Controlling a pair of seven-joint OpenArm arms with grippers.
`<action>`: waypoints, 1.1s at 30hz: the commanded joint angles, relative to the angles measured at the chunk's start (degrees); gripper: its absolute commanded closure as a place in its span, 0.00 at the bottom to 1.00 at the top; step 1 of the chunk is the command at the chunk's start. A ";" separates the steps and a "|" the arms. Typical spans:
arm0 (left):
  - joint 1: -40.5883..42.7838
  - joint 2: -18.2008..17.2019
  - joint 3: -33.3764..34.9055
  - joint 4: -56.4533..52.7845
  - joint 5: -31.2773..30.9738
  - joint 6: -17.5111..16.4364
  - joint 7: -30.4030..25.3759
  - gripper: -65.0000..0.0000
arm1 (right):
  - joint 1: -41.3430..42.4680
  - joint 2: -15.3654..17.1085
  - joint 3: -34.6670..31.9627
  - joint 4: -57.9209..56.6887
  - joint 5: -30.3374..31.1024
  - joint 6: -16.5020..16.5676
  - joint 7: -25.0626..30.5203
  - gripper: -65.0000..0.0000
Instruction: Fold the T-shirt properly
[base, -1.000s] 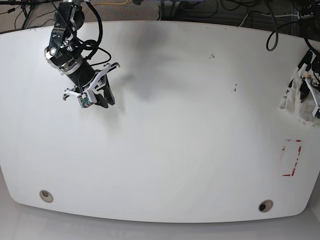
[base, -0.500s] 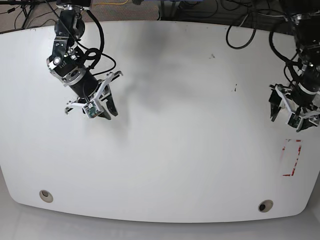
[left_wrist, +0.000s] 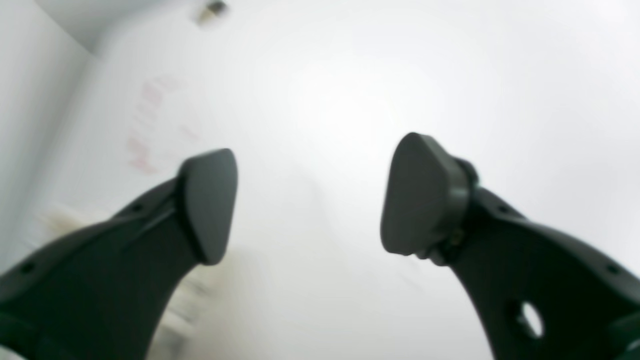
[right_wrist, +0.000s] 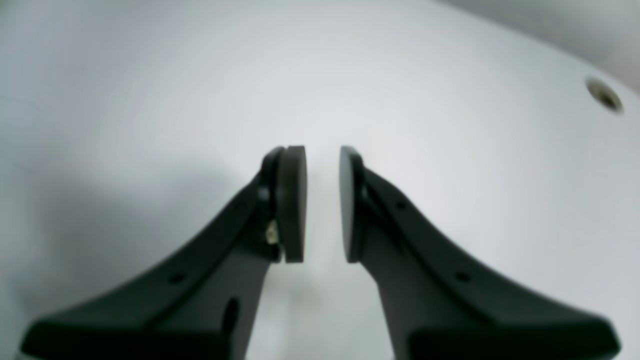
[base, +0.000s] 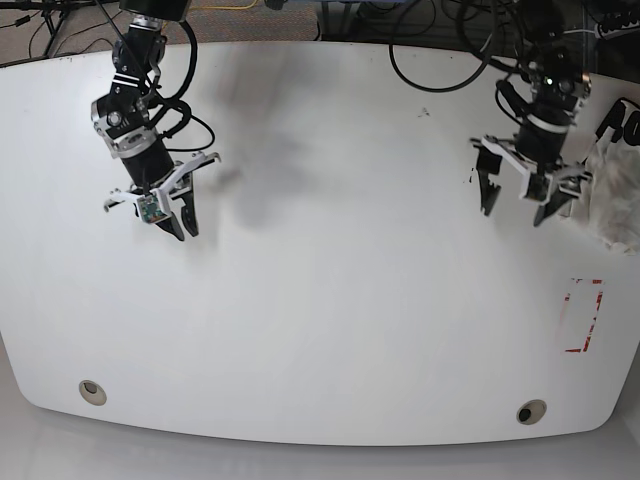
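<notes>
The T-shirt (base: 613, 195) is a crumpled cream heap with black lettering at the table's far right edge, partly out of the base view. A blurred cream patch at the lower left of the left wrist view (left_wrist: 192, 300) may be part of it. My left gripper (base: 515, 208) hangs over the table just left of the shirt, open wide and empty (left_wrist: 315, 200). My right gripper (base: 180, 224) is far off at the back left. Its pads (right_wrist: 292, 200) stand a narrow gap apart with nothing between them (right_wrist: 321, 202).
The white table (base: 330, 300) has two round holes near its front edge (base: 92, 392) (base: 531, 411). A red tape rectangle (base: 583, 315) lies at the right, in front of the shirt. Cables run along the back edge.
My left arm has swung from the right edge, by the shirt, up and leftward over the table. My right arm has shifted slightly left and back, and its jaws have stayed as they were.
</notes>
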 joint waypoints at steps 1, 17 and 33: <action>4.04 1.33 1.66 1.24 -0.59 0.10 -5.27 0.35 | -2.29 0.46 1.04 1.43 3.28 0.38 2.40 0.83; 35.25 6.08 4.30 5.72 -0.85 0.10 -10.55 0.36 | -28.75 -0.68 5.43 11.45 13.65 0.38 2.32 0.83; 51.86 5.82 5.62 1.41 -0.94 0.10 -10.63 0.37 | -50.64 -1.30 4.99 12.07 21.13 0.38 1.53 0.83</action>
